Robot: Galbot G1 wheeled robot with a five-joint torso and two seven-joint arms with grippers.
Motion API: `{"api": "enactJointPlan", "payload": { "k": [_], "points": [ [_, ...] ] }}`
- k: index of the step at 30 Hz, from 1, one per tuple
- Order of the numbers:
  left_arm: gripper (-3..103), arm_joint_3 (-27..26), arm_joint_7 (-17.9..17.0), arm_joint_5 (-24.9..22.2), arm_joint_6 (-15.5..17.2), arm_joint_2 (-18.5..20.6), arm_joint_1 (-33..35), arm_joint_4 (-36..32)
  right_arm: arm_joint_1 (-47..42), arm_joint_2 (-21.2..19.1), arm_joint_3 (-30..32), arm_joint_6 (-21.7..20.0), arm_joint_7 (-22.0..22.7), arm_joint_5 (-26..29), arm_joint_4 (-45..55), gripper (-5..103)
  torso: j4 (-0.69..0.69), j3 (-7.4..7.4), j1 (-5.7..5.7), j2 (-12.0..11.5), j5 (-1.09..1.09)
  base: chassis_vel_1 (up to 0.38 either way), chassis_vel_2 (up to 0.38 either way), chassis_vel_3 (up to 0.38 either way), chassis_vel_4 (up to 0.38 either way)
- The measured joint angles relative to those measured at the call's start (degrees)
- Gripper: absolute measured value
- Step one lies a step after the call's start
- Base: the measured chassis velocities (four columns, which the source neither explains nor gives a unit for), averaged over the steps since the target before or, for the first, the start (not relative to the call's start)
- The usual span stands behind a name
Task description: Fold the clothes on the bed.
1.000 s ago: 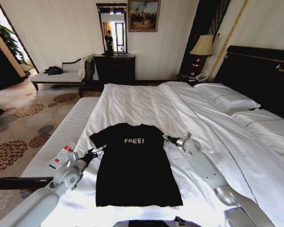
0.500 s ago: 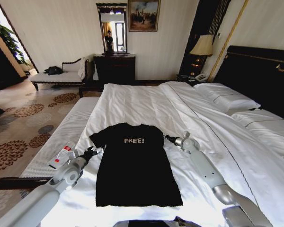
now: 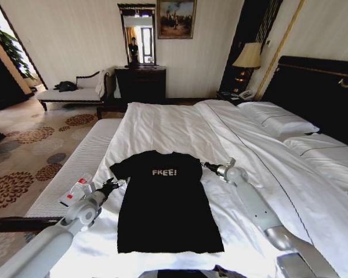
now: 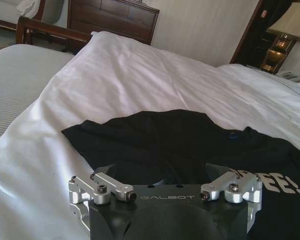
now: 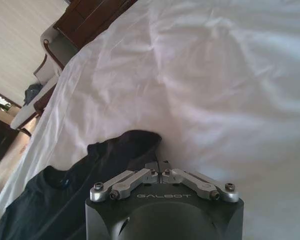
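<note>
From the head view the black top (image 3: pixel 165 202) is seen laid flat, chest up with white "FREE!" lettering, on the white duvet (image 3: pixel 180 124) near the bed's (image 3: pixel 313 75) foot, with a gripper at each sleeve. The left wrist view shows the left gripper (image 4: pixel 166 189) spread wide over the left sleeve. The right wrist view shows the right gripper (image 5: pixel 161 172) pinched closed at the right sleeve's edge, though a hold on the fabric cannot be told.

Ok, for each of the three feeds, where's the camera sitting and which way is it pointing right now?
Head: up on the robot, looking forward and down at the black top on the bed; both arms show, left gripper, right gripper.
Left wrist: behind the left gripper, facing one sleeve.
Right wrist: behind the right gripper, shut at the other sleeve.
All share the top.
</note>
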Motion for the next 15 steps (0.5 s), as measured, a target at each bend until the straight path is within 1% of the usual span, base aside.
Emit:
{"api": "enactJointPlan", "payload": {
  "k": [7, 15],
  "points": [
    [100, 0.2, 0.0, 0.0, 0.0, 0.1, -0.3, -0.3, 1.3, -1.6, -0.6, 0.4, 0.0, -0.7, -0.6, 0, -0.01, 0.00, 0.00, 0.0, 0.00, 0.000, 0.000, 0.000, 0.000],
    [100, -1.1, 0.3, 0.1, -0.1, 0.4, 0.8, -1.3, 4.5, -2.3, -3.8, 0.8, -0.9, -2.4, -5.0, 0, 0.00, 0.00, 0.00, 0.0, 0.00, 0.000, 0.000, 0.000, 0.000]
  ]
}}
